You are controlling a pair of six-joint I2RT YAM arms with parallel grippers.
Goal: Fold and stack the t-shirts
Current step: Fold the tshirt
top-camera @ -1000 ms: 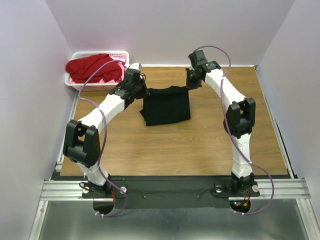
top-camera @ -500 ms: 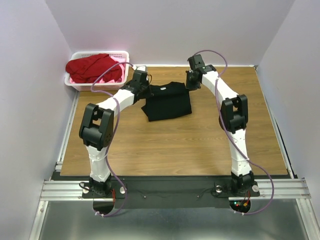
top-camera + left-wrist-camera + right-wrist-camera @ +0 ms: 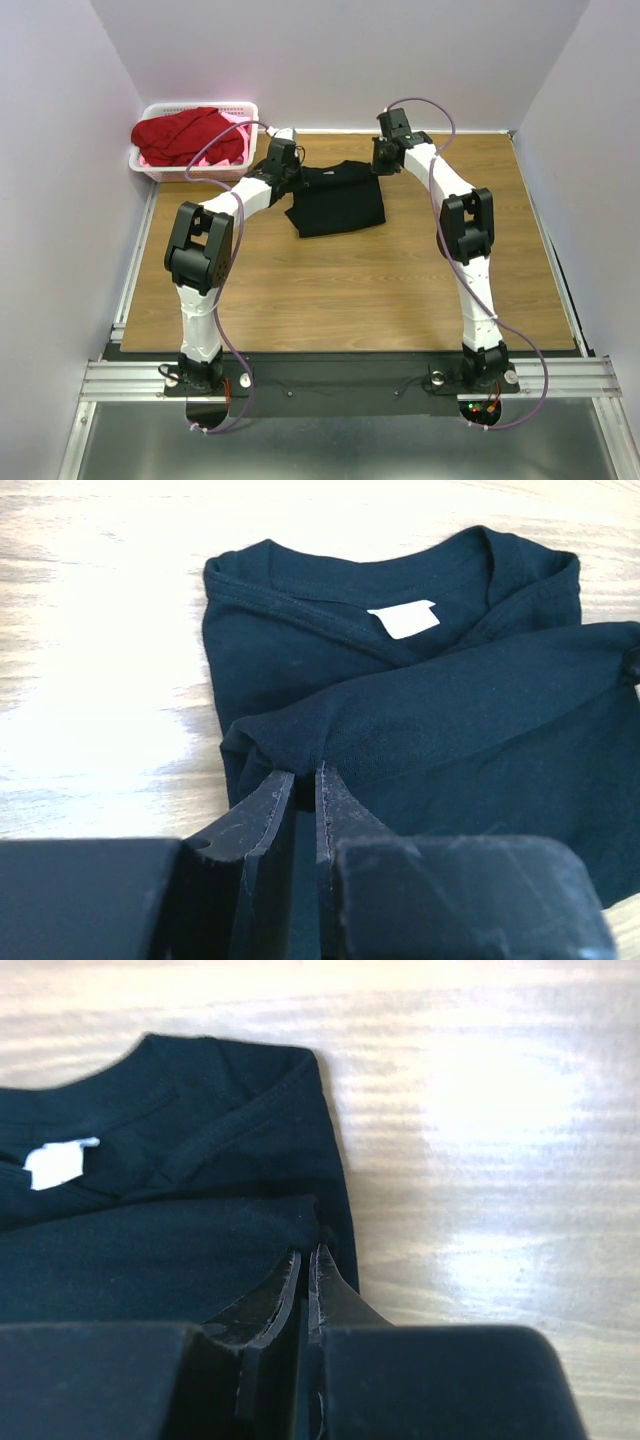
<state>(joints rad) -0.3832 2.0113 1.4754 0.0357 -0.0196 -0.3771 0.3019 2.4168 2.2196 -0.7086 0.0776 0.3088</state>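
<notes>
Both hands have travelled toward the top of the frame over the last second. The black t-shirt (image 3: 338,205) has gone with them and now lies slightly higher on the counter (image 3: 350,290), while the left arm's elbow has swung inward.

The shirt sits upper centre in the overhead view, folded to a rough rectangle. A doubled layer lies across its body just below the collar, and the white neck label (image 3: 403,619) is showing.

The left hand (image 3: 305,780) is clenched on a bunched fold at the shirt's left edge. The right hand (image 3: 307,1255) has its jaws almost together, pinching the corner of the folded layer at the right edge.

At upper left, a red t-shirt (image 3: 185,135) is heaped in the white basket (image 3: 150,170), with pink cloth (image 3: 215,155) beneath it.
</notes>
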